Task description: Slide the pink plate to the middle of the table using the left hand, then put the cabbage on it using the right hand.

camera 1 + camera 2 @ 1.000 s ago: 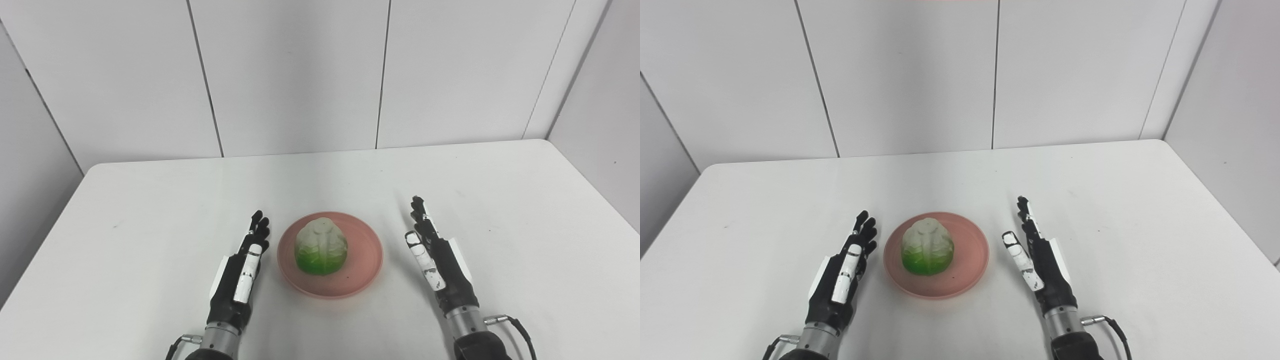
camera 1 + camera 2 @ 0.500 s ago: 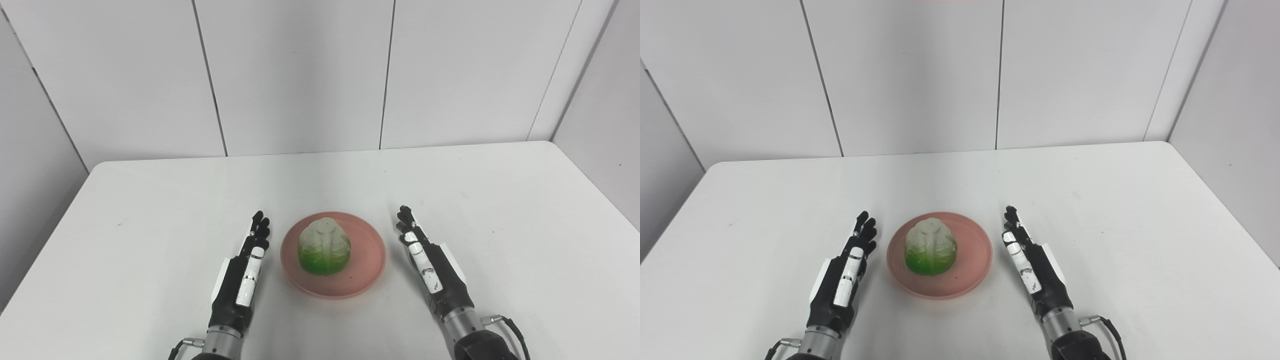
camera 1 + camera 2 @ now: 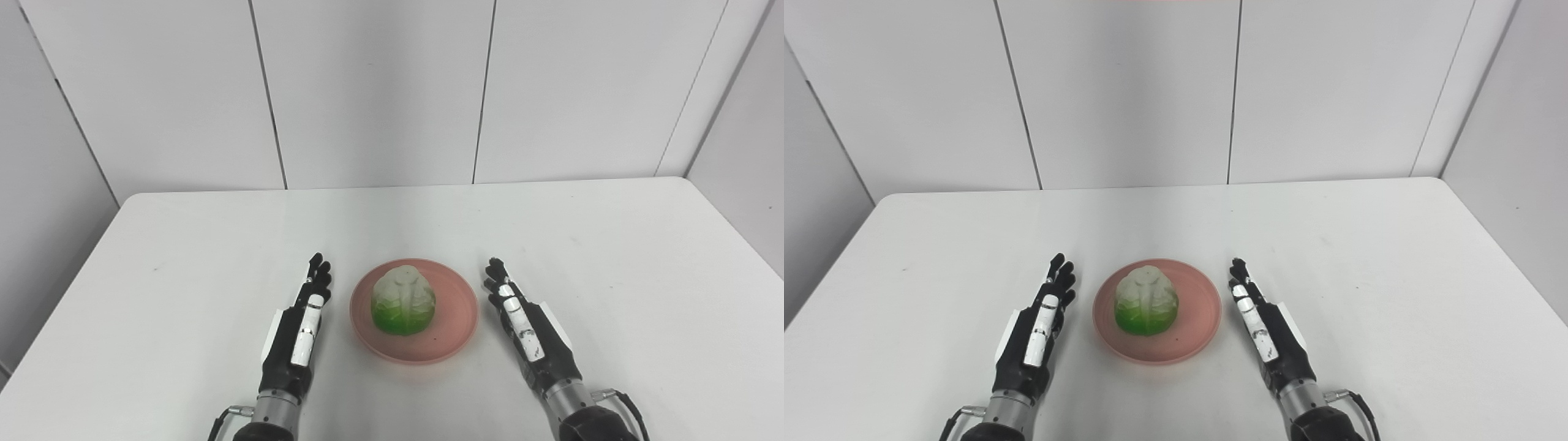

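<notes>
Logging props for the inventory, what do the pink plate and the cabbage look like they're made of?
Pink plate: probably matte plastic; even flat colour, no glaze shine. Cabbage: likely moulded plastic or rubber; smooth ribbed leaves, abrupt green-to-white fade, a toy look.

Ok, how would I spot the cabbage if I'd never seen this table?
On the white table, find the pink plate between the left hand and right hand. The cabbage sits on it: a pale dome turning bright green at its base, the only green thing.

Two side-by-side head cameras look down and forward, sharing the table [image 3: 184, 257] and wall [image 3: 380, 92].
</notes>
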`<act>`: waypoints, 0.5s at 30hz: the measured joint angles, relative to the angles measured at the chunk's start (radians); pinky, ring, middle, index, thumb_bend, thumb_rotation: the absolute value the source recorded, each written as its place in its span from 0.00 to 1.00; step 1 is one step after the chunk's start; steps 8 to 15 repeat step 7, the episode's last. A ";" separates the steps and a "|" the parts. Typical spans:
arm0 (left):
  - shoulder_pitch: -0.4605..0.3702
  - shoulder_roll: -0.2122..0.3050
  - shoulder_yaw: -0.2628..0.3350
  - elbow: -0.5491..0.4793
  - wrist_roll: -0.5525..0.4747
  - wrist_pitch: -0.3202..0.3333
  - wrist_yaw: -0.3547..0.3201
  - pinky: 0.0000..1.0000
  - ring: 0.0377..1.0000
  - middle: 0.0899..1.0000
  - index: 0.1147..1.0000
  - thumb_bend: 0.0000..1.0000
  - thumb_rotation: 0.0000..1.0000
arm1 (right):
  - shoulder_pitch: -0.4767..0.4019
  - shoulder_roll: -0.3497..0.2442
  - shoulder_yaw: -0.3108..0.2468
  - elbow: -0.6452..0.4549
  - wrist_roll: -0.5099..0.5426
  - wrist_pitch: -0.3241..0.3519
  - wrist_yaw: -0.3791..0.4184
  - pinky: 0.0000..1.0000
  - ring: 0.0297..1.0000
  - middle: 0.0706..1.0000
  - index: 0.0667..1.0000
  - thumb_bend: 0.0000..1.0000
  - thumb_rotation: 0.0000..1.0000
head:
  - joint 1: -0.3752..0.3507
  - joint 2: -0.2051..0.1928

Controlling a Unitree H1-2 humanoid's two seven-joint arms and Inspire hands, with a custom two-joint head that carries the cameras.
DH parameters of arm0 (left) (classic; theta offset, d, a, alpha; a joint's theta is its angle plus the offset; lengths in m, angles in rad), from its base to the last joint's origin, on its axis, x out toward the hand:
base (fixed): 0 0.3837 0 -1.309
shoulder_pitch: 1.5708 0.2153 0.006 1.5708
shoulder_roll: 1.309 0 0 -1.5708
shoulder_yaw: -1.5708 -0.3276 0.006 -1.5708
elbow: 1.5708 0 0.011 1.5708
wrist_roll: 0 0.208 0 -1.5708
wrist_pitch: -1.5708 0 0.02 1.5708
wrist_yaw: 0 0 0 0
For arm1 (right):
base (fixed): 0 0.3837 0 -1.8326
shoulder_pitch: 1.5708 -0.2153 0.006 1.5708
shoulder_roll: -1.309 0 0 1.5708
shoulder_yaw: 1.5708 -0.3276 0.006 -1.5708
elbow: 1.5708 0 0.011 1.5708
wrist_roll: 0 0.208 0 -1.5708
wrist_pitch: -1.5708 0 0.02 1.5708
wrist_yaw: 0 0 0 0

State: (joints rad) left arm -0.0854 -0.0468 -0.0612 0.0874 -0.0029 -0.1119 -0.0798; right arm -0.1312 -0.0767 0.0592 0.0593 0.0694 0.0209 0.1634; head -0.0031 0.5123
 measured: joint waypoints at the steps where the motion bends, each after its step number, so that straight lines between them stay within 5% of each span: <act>1: -0.001 0.000 0.000 0.001 0.000 0.000 0.000 1.00 1.00 1.00 1.00 0.36 1.00 | -0.001 0.000 0.000 0.003 0.000 0.000 0.000 1.00 1.00 1.00 1.00 0.23 1.00 | 0.002 -0.002; 15: -0.006 0.000 0.000 0.006 0.000 0.015 -0.002 1.00 1.00 1.00 1.00 0.37 1.00 | -0.004 -0.003 0.001 0.007 0.007 0.003 0.001 1.00 1.00 1.00 1.00 0.23 1.00 | 0.005 -0.003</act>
